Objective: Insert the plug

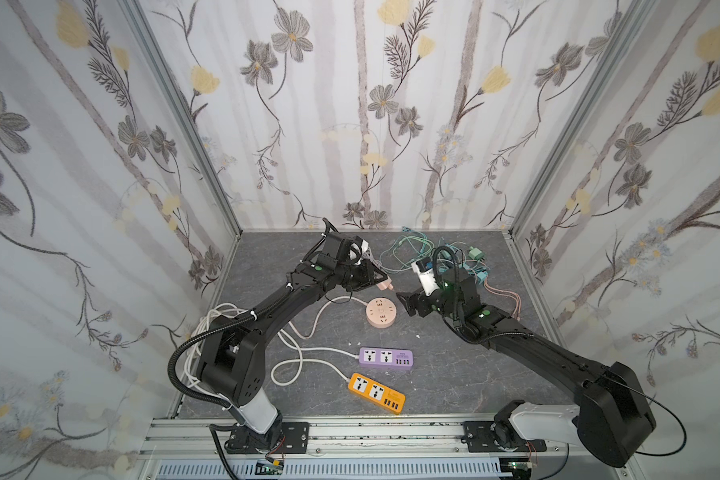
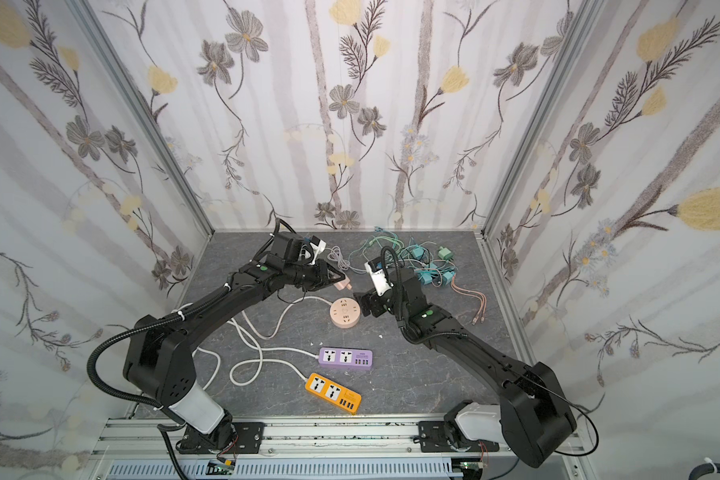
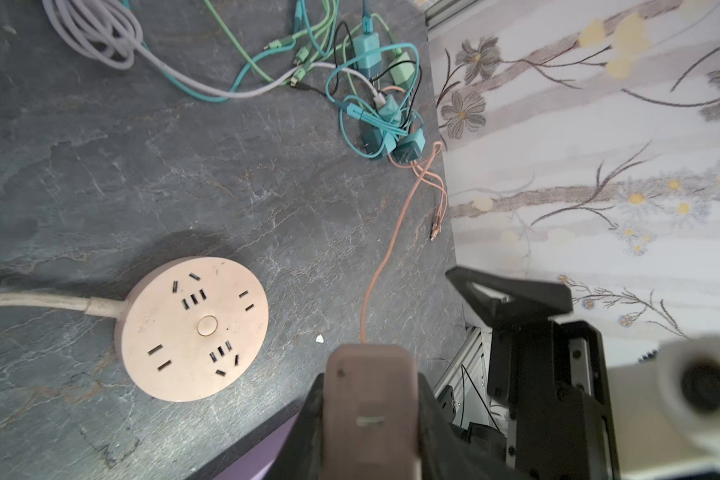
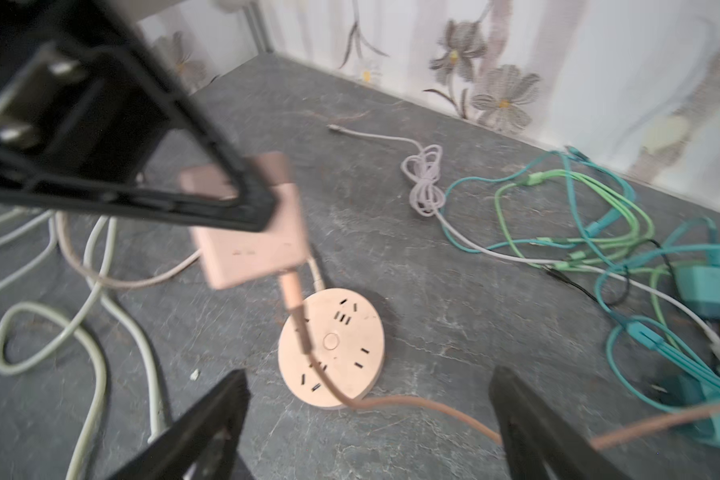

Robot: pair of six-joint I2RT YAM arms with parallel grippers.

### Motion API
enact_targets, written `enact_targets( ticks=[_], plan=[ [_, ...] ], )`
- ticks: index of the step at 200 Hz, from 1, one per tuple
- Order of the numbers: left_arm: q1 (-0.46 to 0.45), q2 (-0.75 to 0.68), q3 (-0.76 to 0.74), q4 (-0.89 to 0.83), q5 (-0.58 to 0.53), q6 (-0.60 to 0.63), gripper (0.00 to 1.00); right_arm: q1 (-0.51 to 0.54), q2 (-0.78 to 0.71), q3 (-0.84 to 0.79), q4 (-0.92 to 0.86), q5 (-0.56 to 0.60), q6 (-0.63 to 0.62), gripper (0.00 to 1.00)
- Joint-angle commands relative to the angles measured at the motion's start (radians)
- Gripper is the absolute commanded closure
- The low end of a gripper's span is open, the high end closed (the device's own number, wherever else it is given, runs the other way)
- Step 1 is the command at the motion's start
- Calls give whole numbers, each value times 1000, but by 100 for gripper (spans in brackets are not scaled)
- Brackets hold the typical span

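A pink plug (image 1: 385, 284) hangs in the air with my left gripper (image 1: 381, 279) shut on it; the wrist view shows its body (image 3: 371, 407) squeezed between the two black fingers. Its pink cable (image 4: 412, 401) trails down across the table. The round pink socket (image 1: 381, 312) lies flat just below and in front of the plug, and it shows in the wrist views too (image 3: 192, 328) (image 4: 333, 345). My right gripper (image 4: 368, 376) faces the plug (image 4: 250, 245) from the other side, jaws wide open with nothing between them, and it sits close beside the socket in both top views (image 2: 358, 297).
A purple power strip (image 1: 385, 357) and an orange power strip (image 1: 377, 392) lie nearer the front. White cords (image 1: 300, 345) loop on the left. A tangle of teal and green cables with chargers (image 1: 454, 257) fills the back right. A lilac cable coil (image 4: 425, 183) lies behind.
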Motion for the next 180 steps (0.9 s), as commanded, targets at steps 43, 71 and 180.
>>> enact_targets(
  ticks=[43, 71, 180],
  plan=[
    [9, -98, 49, -22, -6, 14, 100, -484, 145, 68, -161, -254, 824, 1],
    [10, -110, 49, -24, -8, 16, 100, -537, 313, 164, -129, -296, 973, 1],
    [26, -136, 56, -80, 1, 57, 100, -563, 542, 262, 165, -97, 1134, 72]
  ],
)
